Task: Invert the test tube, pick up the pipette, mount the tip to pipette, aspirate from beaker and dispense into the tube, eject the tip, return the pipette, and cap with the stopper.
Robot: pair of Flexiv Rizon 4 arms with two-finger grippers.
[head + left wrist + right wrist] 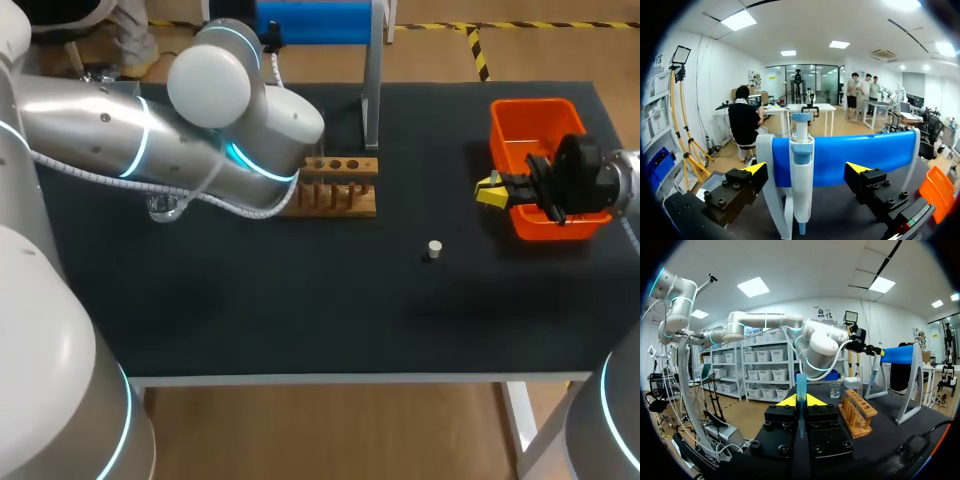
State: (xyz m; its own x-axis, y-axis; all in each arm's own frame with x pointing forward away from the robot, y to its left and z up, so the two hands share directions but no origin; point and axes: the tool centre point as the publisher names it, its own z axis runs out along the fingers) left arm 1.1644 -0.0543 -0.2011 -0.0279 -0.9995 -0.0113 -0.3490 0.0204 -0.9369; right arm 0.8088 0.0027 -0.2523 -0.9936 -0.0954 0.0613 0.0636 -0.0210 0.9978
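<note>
pipette (802, 170) hanging on the blue stand (865, 155) at the table's (300, 300) far edge, right between the left gripper's (807, 170) spread fingers, untouched, lined up for grabbing. pipette tip (801, 387) pinched in the right gripper (801, 401) near the right edge, likely held ready for mounting on the pipette.

Your head camera looks down on the worktop (300, 310) from above and behind, your left wrist camera faces the pipette (801, 175) on its stand (865, 155) from close, and your right wrist camera looks across at the rack (858, 412), which the head view shares.
</note>
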